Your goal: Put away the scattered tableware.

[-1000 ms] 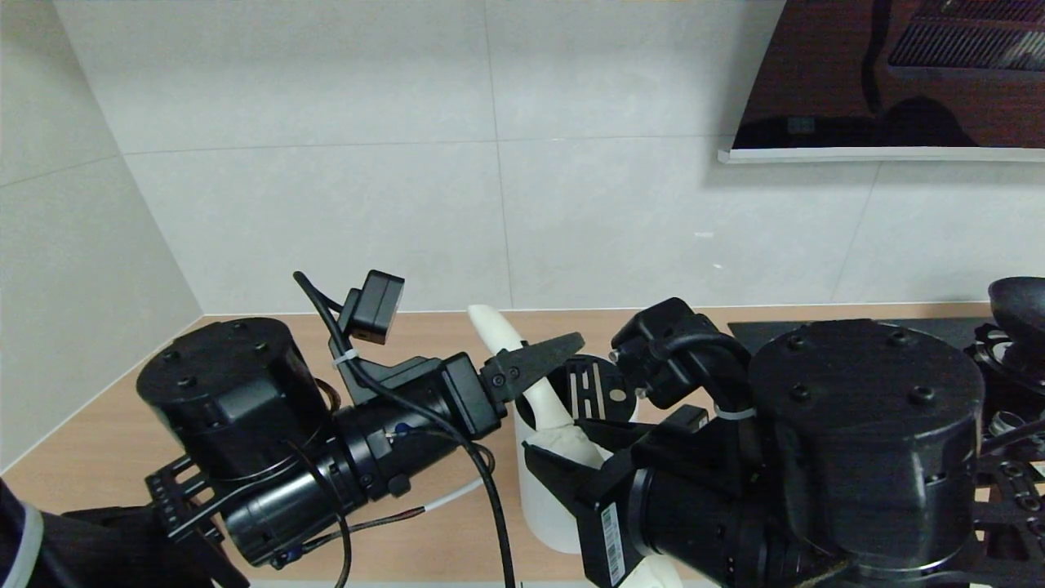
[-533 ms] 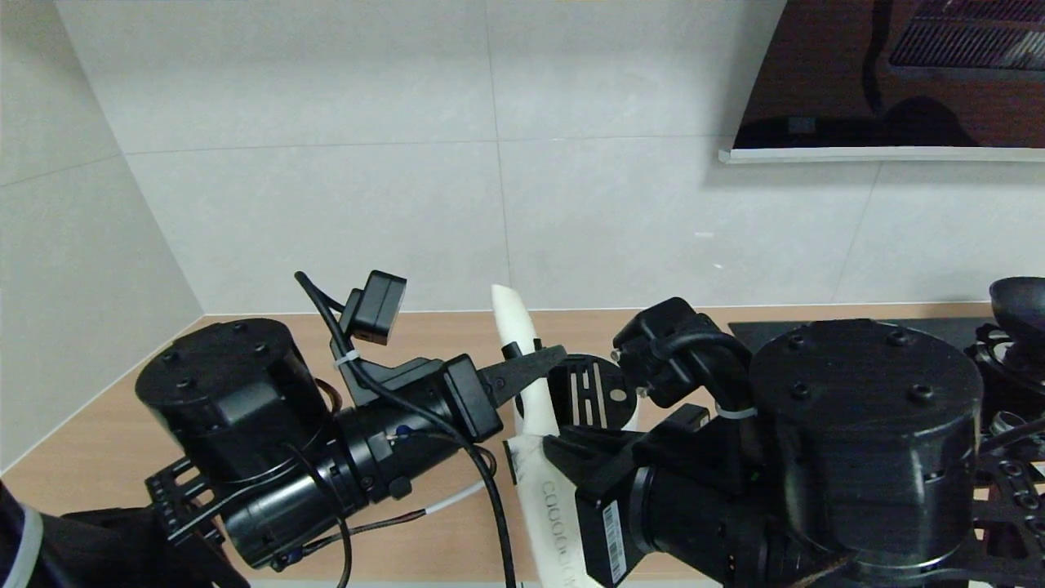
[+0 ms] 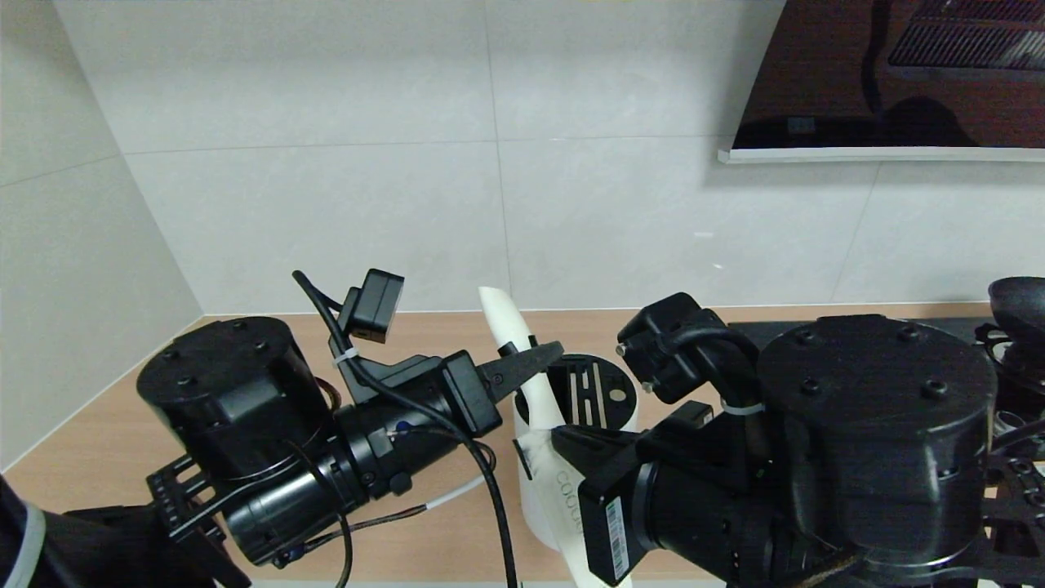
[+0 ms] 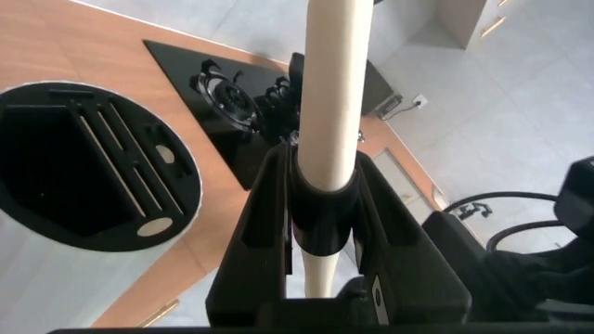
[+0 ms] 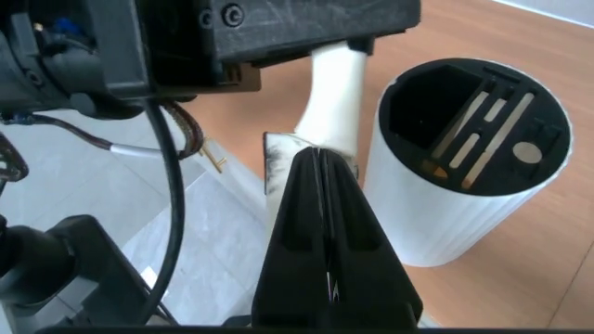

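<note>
I'm holding the knife [image 3: 500, 314] with both grippers at once. My left gripper [image 4: 329, 199] is clamping round the white handle. My right gripper [image 5: 320, 167] is closed down narrow on the flat blade lower down, as far as I can judge.

The knife is hanging tilted, handle up and far, blade running down the near left side of the holder [image 5: 445, 232]. It's outside the wall and not in any slot. The holder is standing on the bench [image 3: 122, 441] between my arms.

Here's what's worrying me. Two grippers are sharing one stiff thing, so if one arm is shifting while the other is gripping, the knife is getting twisted and something is going to slip. The blade is smooth and thin, so that's the likelier grip to fail. If the handle side is letting go before the blade pinch is firm, the knife is swinging down and dropping onto the bench.

The holder is looking light and tall, and my right gripper is working just beside its wall, so a nudge could be tipping it over. I'm also needing to lift the blade clear of the rim. Coming in low, the tip is catching the rim or the insert rather than finding a slot.
</note>
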